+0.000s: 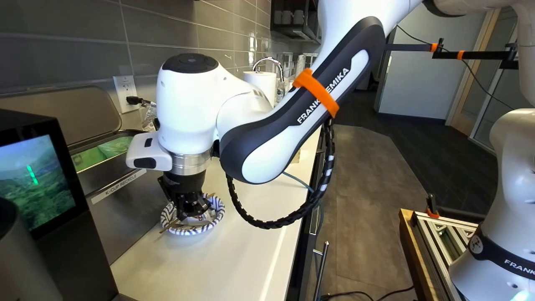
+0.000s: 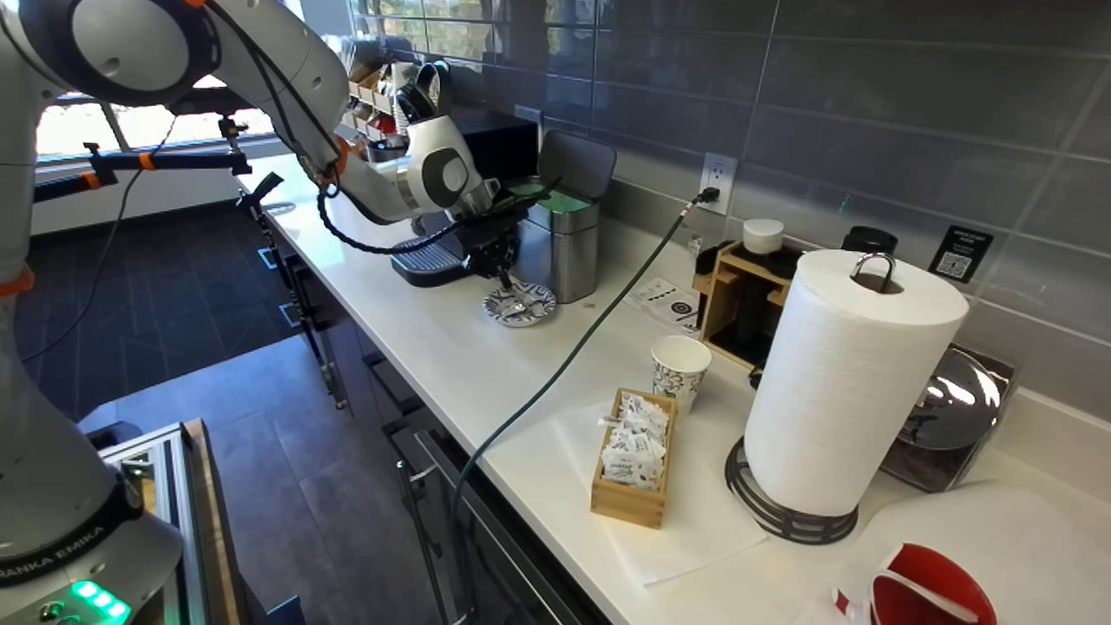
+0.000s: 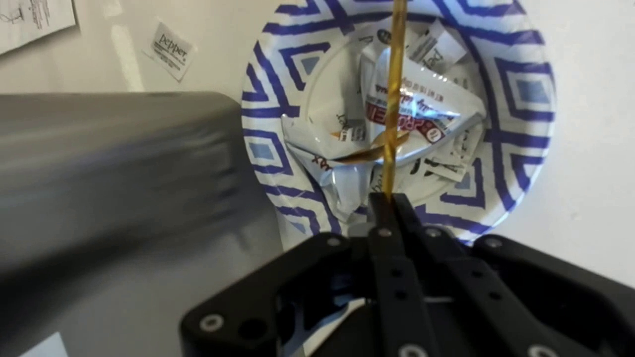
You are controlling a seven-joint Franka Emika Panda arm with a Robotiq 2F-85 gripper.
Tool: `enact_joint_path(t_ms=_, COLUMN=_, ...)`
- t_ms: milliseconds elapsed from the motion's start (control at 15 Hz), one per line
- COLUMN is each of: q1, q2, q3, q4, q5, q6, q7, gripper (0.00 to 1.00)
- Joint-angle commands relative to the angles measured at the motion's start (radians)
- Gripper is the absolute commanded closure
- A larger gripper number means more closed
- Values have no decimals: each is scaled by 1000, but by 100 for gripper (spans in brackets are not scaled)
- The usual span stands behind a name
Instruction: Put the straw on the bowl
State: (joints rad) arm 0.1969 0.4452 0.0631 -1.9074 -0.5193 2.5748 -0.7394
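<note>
The straw (image 3: 395, 84) is a thin tan-yellow stick held between my gripper's fingertips (image 3: 391, 198). In the wrist view it runs from the fingertips up across the bowl (image 3: 521, 134) and out of the top edge. The bowl is round and shallow, with a blue-and-white pattern, and holds several packets (image 3: 421, 104). In an exterior view the gripper (image 1: 190, 215) is over the bowl (image 1: 196, 230), and an end of the straw (image 1: 168, 226) sticks out past the rim. In another exterior view the gripper (image 2: 505, 279) points down at the bowl (image 2: 499, 314). I cannot tell whether the straw touches the bowl.
A steel bin (image 1: 138, 200) stands close beside the bowl, against the wall. A black machine with a screen (image 1: 37, 175) is near it. A cable (image 2: 564, 369) crosses the counter. A packet box (image 2: 632, 502), a paper cup (image 2: 680, 369) and a paper towel roll (image 2: 851, 391) stand farther along.
</note>
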Motion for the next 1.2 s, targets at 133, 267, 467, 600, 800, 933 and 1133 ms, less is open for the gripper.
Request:
enact_joint_path(t_ms=133, q1=24, q2=18, q3=-12, q4=0, q5=-63, q6=5, q7=132, gripper=57)
enact_joint_path(t_ms=267, q1=-33, q2=-8, q3=-8, q4=15, q5=-48, q6=-7, q7=80, gripper=42)
enact_joint_path(t_ms=467, q1=-114, q2=-37, q3=-34, q4=70, q5=-21, q6=-2, q7=21, gripper=19)
enact_joint_path(t_ms=600, q1=-181, q2=-48, q3=-42, q4=126, q5=26, q6=-15, q7=-30, gripper=4)
enact_joint_path(t_ms=800, q1=-285, q2=-47, q3=-43, q4=241, q5=167, q6=-123, q7=-133, gripper=0)
enact_joint_path(t_ms=933, q1=-344, q2=-83, q3=24, q4=221, q5=348, q6=-190, q7=-257, gripper=0)
enact_joint_path(t_ms=1133, q1=-412, q2=-86, q3=69, q4=273, q5=570, q6=-264, q7=-442, gripper=0)
